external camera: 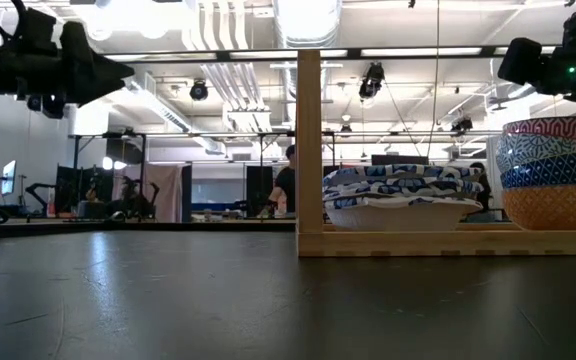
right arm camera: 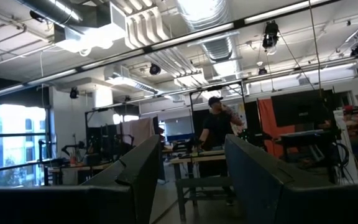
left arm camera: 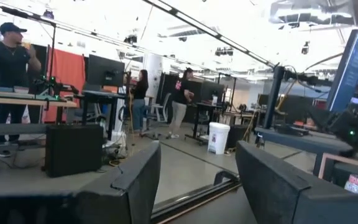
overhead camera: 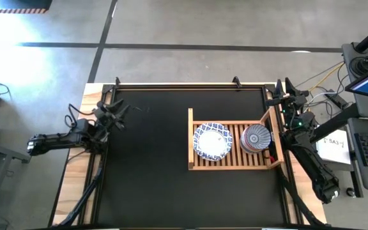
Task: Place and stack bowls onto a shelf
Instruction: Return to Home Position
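Both stacks of bowls sit on the shelf [overhead camera: 235, 163], a light-wood slatted rack lying right of centre in the high view on the black mat [overhead camera: 152, 166]. The blue-and-white patterned bowls [overhead camera: 212, 142] are nested in one stack on the shelf's left half, the top one showing its white inside. The smaller bowls [overhead camera: 257, 138] form a second stack on the right half, close to the side rail. In the low view this smaller stack [external camera: 558, 175] fills the right edge of the frame, red on top, then grey-blue, blue and yellow at the bottom. The patterned stack [external camera: 400, 200] sits lower, just right of the shelf's upright corner post [external camera: 309, 150]. The left gripper [overhead camera: 119, 115] hangs over the mat's upper left corner, well apart from the shelf. Its fingers [left arm camera: 135, 180] are spread with nothing between them. The right gripper [overhead camera: 285, 96] is raised just beyond the shelf's upper right corner, touching no bowl. Its fingers [right arm camera: 135, 177] are likewise released and empty. Both wrist views look out into the room, where people stand among the desks.
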